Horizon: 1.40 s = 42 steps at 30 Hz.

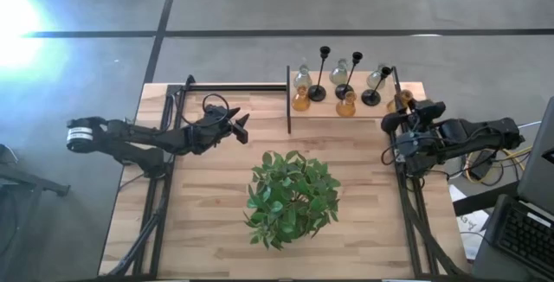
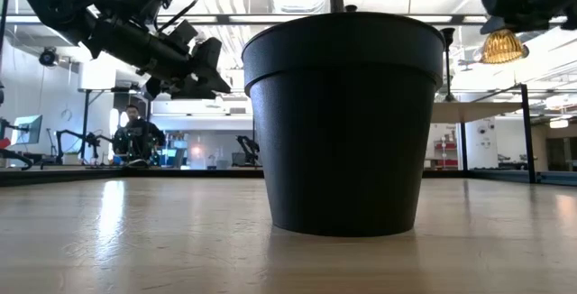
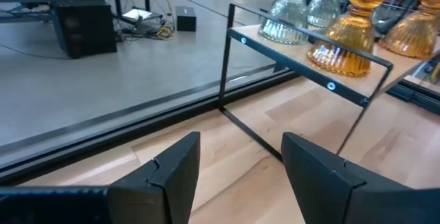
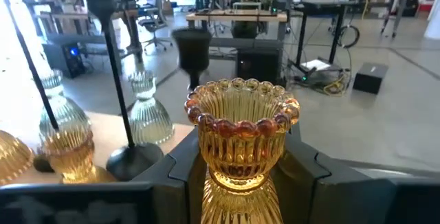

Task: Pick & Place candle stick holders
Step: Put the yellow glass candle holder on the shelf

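Your right gripper is pinching an amber holder upright between its jaws, lifted clear of the table at about half past one from the plant, just beside the right end of the raised shelf. The other holders, black-stemmed, clear glass and amber, stand clustered on that shelf at roughly one o'clock from the plant. Your left gripper hangs above the table at ten o'clock from the plant, jaws spread and holding nothing, pointing toward the shelf's left post. You look to be in the carry step: the amber piece is in hand but not yet set down, and whether it came off the shelf or is headed for it cannot be read here. Next you need a clear landing spot, a level descent, and a release only once the base sits flat; watch the neighbouring black stems as you pass.
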### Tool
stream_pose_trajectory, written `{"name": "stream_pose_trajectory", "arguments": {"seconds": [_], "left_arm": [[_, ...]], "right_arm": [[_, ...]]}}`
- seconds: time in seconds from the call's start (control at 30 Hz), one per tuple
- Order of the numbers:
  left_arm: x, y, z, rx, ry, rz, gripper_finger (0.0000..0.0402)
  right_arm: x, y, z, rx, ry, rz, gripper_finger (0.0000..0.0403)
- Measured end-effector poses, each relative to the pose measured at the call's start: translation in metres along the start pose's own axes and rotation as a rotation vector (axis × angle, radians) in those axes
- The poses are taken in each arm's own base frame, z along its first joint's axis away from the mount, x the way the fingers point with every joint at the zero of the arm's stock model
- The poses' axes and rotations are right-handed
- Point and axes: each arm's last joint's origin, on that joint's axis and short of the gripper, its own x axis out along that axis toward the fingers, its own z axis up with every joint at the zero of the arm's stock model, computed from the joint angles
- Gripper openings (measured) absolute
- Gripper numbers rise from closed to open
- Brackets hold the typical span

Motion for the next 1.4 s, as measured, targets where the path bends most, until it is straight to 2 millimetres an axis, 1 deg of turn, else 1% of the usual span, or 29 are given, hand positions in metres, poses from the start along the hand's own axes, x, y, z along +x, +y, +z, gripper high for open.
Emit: {"name": "stream_pose_trajectory", "arguments": {"seconds": [0.1, 0.2, 0.37, 0.43, 0.6, 0.8, 0.97, 1.4], "left_arm": [[0.0, 0.001, 0.0, 0.0, -0.006, 0.018, 0.0209], [0.0, 0.0, 0.001, -0.001, -0.015, 0.019, 0.0209], [0.0, 0.0, 0.004, -0.022, -0.04, 0.011, 0.0209], [0.0, -0.001, 0.005, -0.029, -0.049, 0.008, 0.0209], [0.0, -0.001, 0.006, -0.037, -0.058, 0.004, 0.0209], [0.0, -0.001, 0.006, -0.03, -0.059, 0.004, 0.0209], [0.0, -0.001, 0.006, -0.025, -0.059, 0.004, 0.0209], [0.0, -0.002, 0.009, -0.052, -0.081, -0.004, 0.0209]], "right_arm": [[0.001, 0.0, -0.009, -0.02, -0.005, -0.007, 0.0118], [0.002, 0.0, -0.019, -0.002, -0.019, -0.018, 0.0118], [0.004, 0.001, -0.03, 0.074, -0.018, -0.021, 0.0118], [0.004, 0.003, -0.032, 0.108, -0.005, -0.013, 0.0118], [0.005, 0.011, -0.035, 0.128, 0.039, 0.02, 0.0118], [0.005, 0.013, -0.035, 0.036, 0.027, 0.022, 0.0118], [0.006, 0.013, -0.036, 0.032, -0.033, -0.022, 0.0118], [0.012, 0.014, -0.063, 0.031, -0.05, -0.073, 0.0118]]}}
